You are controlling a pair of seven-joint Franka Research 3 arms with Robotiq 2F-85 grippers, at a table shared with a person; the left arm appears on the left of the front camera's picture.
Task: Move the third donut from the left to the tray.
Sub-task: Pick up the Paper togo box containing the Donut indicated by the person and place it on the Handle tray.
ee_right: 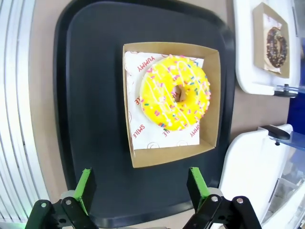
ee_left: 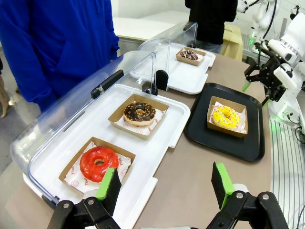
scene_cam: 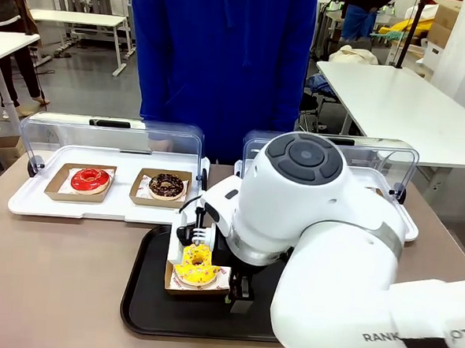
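The third donut (ee_right: 175,93), yellow-glazed with sprinkles and white drizzle, is sitting in its brown cardboard holder on the black tray (ee_right: 90,95). The right gripper (ee_right: 140,188) is hovering over the tray just to the right of it, pointing down, jaws spread wide, gripping nothing. The left gripper (ee_left: 164,183) is hanging back over the table, fingers wide apart, empty.
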